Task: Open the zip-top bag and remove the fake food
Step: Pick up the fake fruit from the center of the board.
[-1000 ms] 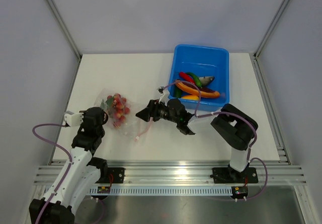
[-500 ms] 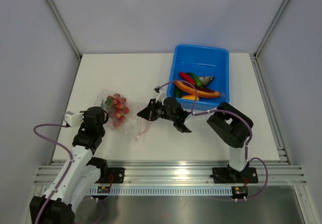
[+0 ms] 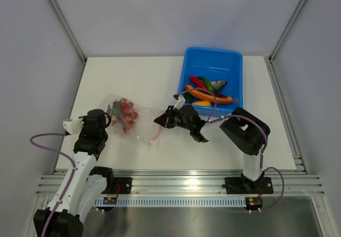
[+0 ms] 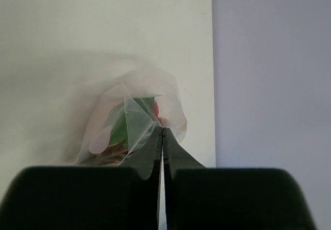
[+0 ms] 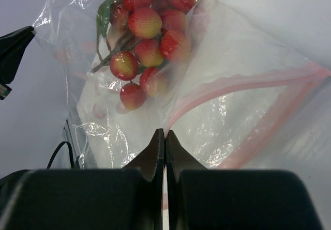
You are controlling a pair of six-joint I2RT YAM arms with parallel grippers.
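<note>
The clear zip-top bag (image 3: 133, 121) is held between both grippers on the white table, its pink zipper strip (image 5: 243, 80) gaping toward the right arm. My left gripper (image 3: 107, 119) is shut on the bag's far film edge (image 4: 135, 117), fingertips meeting at the left gripper (image 4: 163, 129). My right gripper (image 3: 159, 121) is shut on the zipper strip, which runs into the closed tips of the right gripper (image 5: 164, 132). Of the fake food, a red lychee bunch (image 5: 147, 26) with green leaves sits inside the bag (image 5: 217, 111). Several other pieces of fake food (image 3: 209, 90) lie in the blue tub.
The blue tub (image 3: 234, 69) stands at the back right, just behind the right arm's forearm. Grey walls with metal posts close in the table on three sides. The table's left edge (image 4: 212, 59) runs close beside the left gripper.
My right gripper has closed on the zipper strip and drawn back a little to the right. The bag has shifted and stretched with it. The left arm has edged slightly left, still shut.
</note>
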